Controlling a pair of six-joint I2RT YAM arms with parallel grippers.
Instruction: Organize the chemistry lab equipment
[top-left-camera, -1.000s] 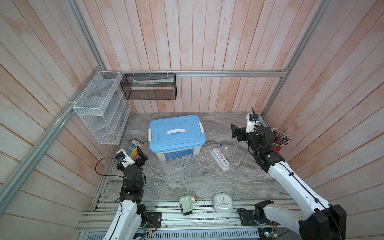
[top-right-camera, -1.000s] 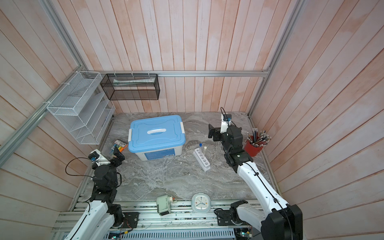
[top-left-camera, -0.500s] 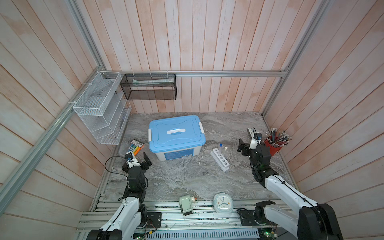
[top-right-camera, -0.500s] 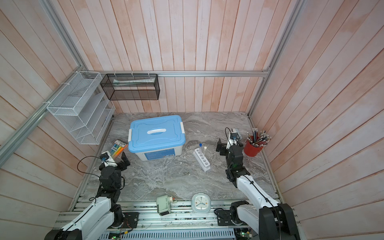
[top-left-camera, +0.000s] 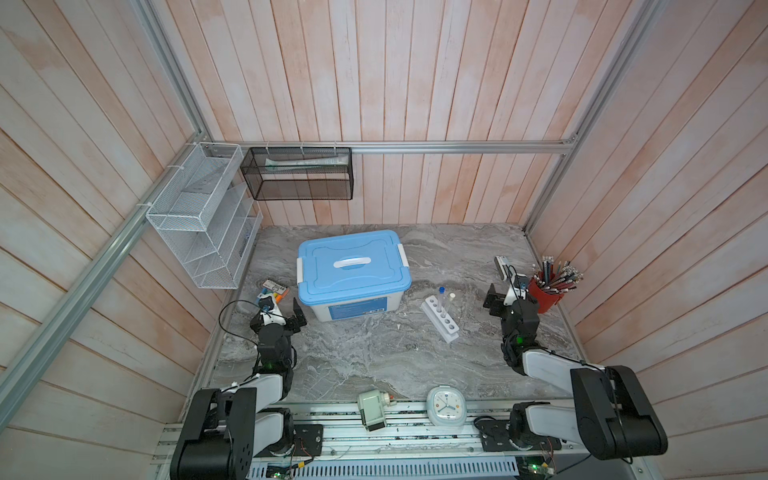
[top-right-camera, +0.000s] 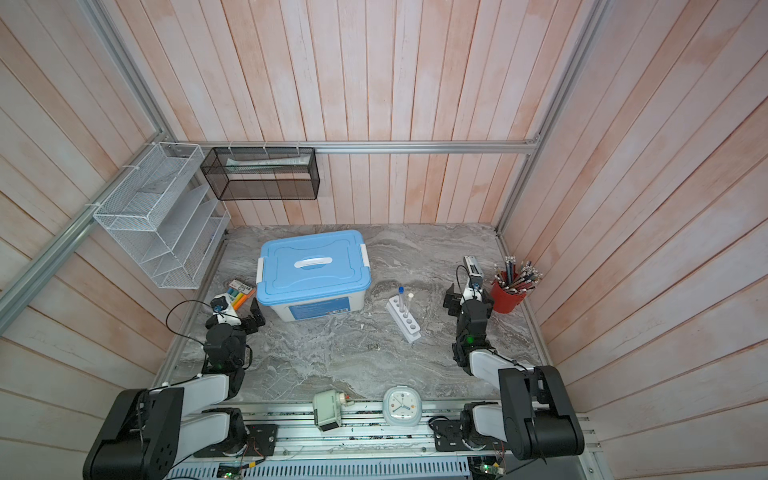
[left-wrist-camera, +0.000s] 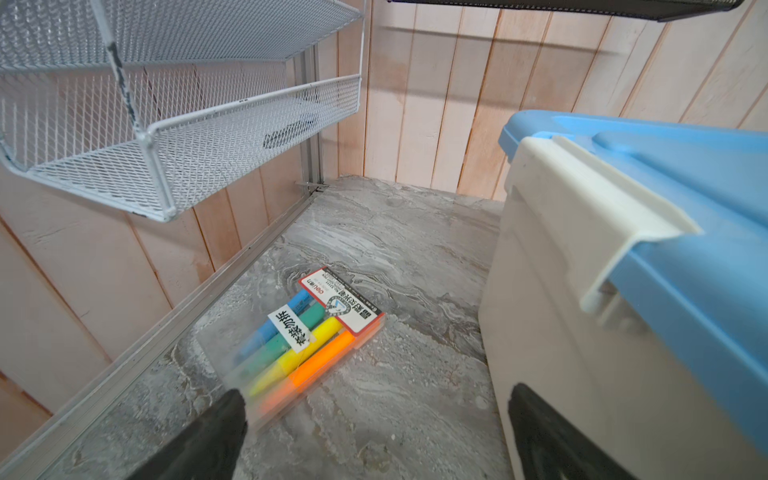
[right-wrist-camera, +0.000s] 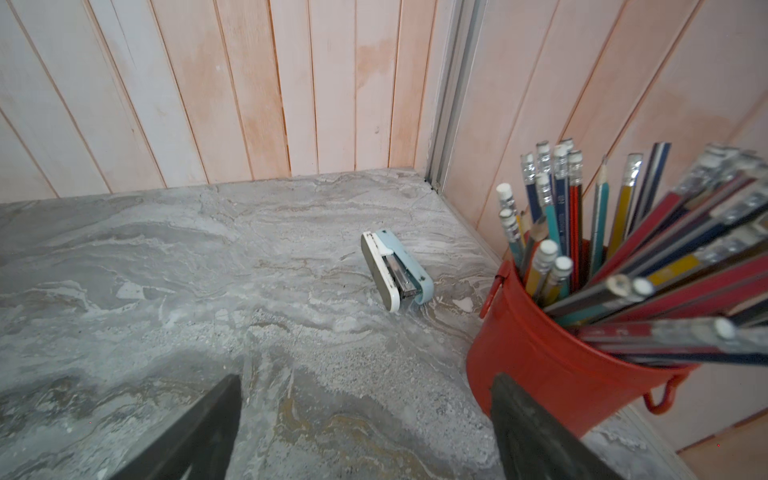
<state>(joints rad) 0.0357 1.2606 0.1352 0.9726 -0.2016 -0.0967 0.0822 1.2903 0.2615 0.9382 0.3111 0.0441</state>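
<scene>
noting hazards first. right gripper (right-wrist-camera: 365, 382) sat low near the desk's (top-left-camera: 374, 357) right edge, jaws wide apart and empty, with one finger just beside the red cup of pencils (right-wrist-camera: 540, 361). a careless swing toward the right wall could have clipped that cup and spilled it. left gripper (left-wrist-camera: 376, 395) was likewise spread wide with nothing held, near the left edge. one of its fingers was close to the wall of the blue-lidded box (left-wrist-camera: 623, 291) and the other by the marker pack (left-wrist-camera: 303, 332); a move made without backing off could have scraped the box.

the white six-hole rack (top-left-camera: 440, 320) stood right of the desk's middle, between the box and the right gripper, well apart from both grippers. the blue-capped tube (top-left-camera: 441, 296) and white-capped tube (top-left-camera: 451, 302) stood upright in holes at its far end. the rack looked light and top-heavy, so a sideways approach could have tipped it or knocked a tube askew. no cylinder, dish or other cups were in view; possibly shut in the box, could not tell.

versus one second earlier: both arms had been raised well above the desk, the right one reaching up beside the cup. both had since folded down and back toward the near edge. rack, tubes, box, cup and the stapler (right-wrist-camera: 397, 270) had not moved.
</scene>
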